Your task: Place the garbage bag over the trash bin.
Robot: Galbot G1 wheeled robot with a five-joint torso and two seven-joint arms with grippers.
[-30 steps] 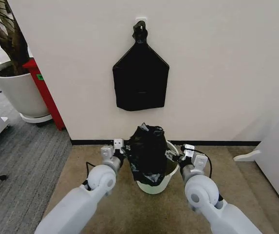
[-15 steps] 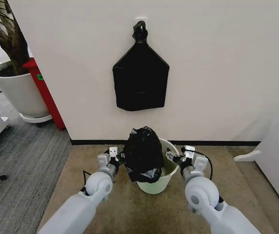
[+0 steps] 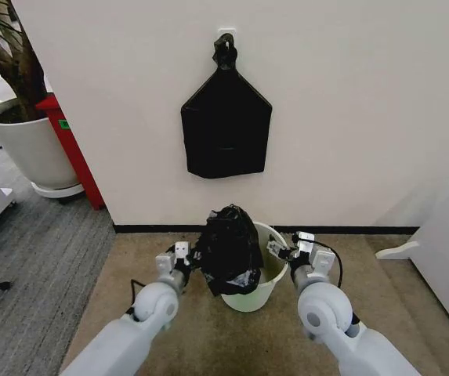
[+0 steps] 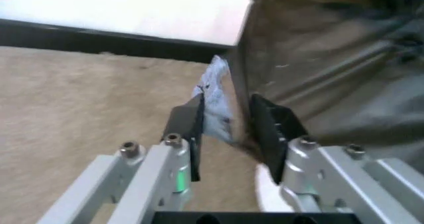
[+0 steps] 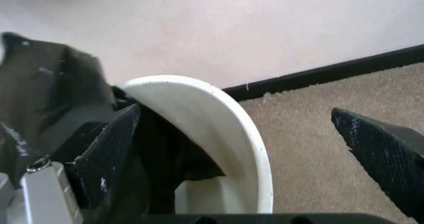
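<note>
No lettering could be read on the flat black bundle (image 3: pixel 226 129) hung on the wall, nor on the trash bin (image 3: pixel 275 276) standing on the carpet (image 3: pixel 177 329) below it. The garbage bag (image 3: pixel 229 249) was bunched over the bin's left rim, partly inside it. The left gripper (image 3: pixel 186 256) was releasing the bag's edge from its opening fingers (image 4: pixel 190 129), while the right gripper (image 3: pixel 282 251) was spread wide at the bin's right rim, one finger (image 5: pixel 106 154) inside against the bag.

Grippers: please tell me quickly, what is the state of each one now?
Left gripper: opening, releasing the garbage bag.
Right gripper: open, straddling the trash bin rim.
</note>
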